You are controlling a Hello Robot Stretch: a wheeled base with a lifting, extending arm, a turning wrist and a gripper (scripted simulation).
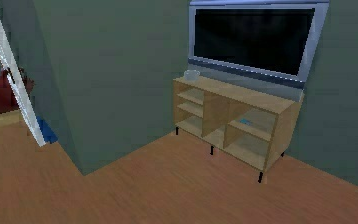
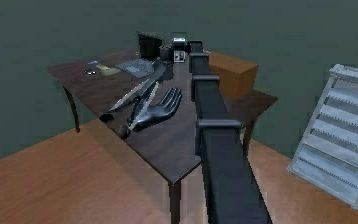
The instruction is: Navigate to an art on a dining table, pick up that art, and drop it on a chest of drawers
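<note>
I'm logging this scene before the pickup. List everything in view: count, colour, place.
Dark hand-shaped sculpture: one, black-grey, mid-table.
Dark brown wooden table: one, arm side view's centre-left.
Flat grey items: a few, table's far part.
Brown box: one, on the table's far right part.
White slatted panel: one, arm side view's right.
Light wooden open-shelf unit: one, against the forward view's wall.
Small pale bowl: one, on the unit's top.
Silver-framed black screen: one, above the unit.
Dark square arm: one, over the table.
Gripper: one, dark, table's far end; cannot tell whether it holds anything.
</note>
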